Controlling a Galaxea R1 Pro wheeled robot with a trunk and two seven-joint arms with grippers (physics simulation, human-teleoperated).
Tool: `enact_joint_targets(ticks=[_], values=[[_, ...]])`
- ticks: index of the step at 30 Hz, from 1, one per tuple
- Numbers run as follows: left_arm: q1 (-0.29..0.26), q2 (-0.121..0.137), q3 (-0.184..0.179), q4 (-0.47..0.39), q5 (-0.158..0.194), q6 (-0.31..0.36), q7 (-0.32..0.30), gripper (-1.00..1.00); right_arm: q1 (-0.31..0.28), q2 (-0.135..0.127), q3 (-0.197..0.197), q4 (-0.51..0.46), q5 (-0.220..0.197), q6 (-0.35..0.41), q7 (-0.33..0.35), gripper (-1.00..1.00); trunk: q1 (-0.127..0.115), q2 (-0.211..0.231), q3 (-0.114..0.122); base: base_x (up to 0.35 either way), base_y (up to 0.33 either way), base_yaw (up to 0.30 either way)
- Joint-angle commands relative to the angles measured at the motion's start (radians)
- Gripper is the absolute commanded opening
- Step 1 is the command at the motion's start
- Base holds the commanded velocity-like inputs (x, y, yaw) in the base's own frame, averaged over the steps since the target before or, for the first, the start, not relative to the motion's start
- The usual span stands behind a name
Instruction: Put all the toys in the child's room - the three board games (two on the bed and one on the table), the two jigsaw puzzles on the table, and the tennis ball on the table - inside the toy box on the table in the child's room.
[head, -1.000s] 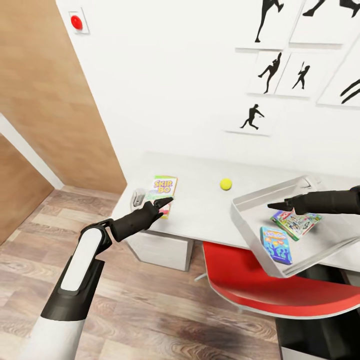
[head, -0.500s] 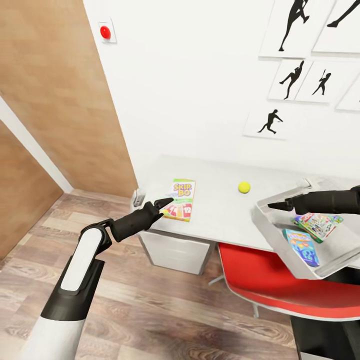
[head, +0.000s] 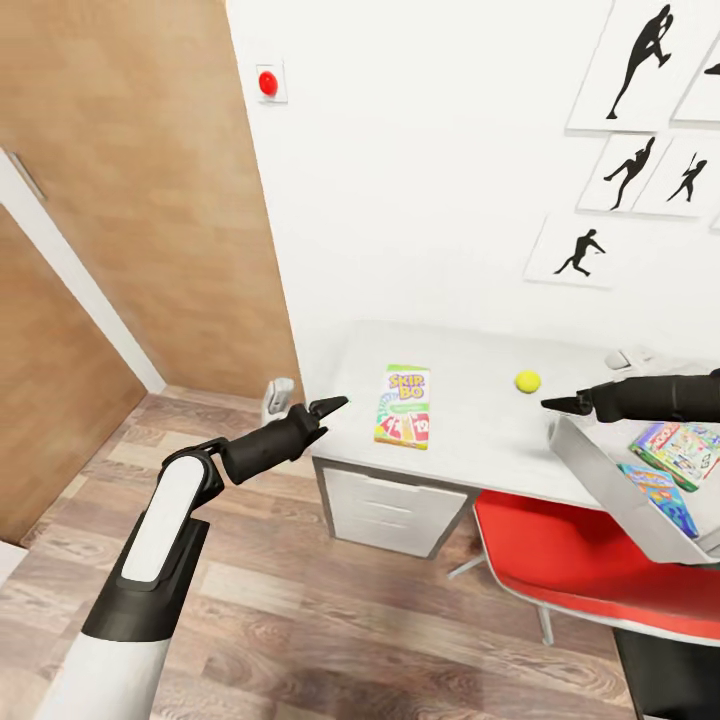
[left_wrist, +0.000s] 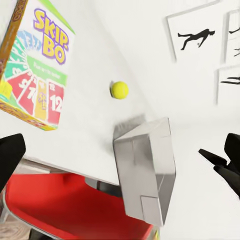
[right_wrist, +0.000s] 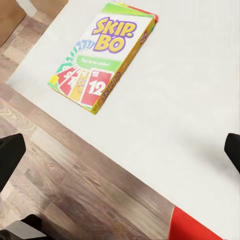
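Facing the white bench (head: 470, 440) from the head view, with both arms raised ahead of the trunk. Left hand (head: 328, 406) hangs off the bench's near-left corner, over the wood floor (head: 300, 600), holding nothing; the left wrist view puts its two dark fingertips at opposite edges of the picture, so the fingers stand wide apart. Right hand (head: 556, 404) hovers above the bench just short of the toy box (head: 610, 490), also holding nothing; in the right wrist view its fingertips likewise sit at opposite edges, spread apart.

Skip-Bo board game (head: 404, 405) lies flat on the bench, between the two hands, touching neither. It also shows in the left wrist view (left_wrist: 35, 75) and the right wrist view (right_wrist: 102, 55).

Tennis ball (head: 527, 381) rests on the bench beyond the right hand, near the wall, apart from the game box; also seen in the left wrist view (left_wrist: 119, 90).

Toy box is a grey open tray at the bench's right end, overhanging the near edge and tilted. Two colourful flat boxes lie inside it (head: 682, 448) and (head: 660, 495); their labels are too small to read.

Red chair (head: 580, 570) stands under the bench, below the toy box.
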Motion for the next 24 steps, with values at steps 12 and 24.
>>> enact_joint_targets(ticks=[12,24], values=[[-0.001,0.0,-0.004,-0.001,0.01,0.003,0.011,1.0,-0.002,0.005,-0.077,-0.005,0.008,0.002,0.008,1.0,0.001,-0.002,0.018,0.013,0.142,0.0],[0.0,0.018,0.002,-0.001,0.009,0.005,0.011,1.0,-0.001,0.135,-0.087,-0.007,0.008,0.002,0.001,1.0,0.001,-0.002,0.037,0.002,0.025,0.0]])
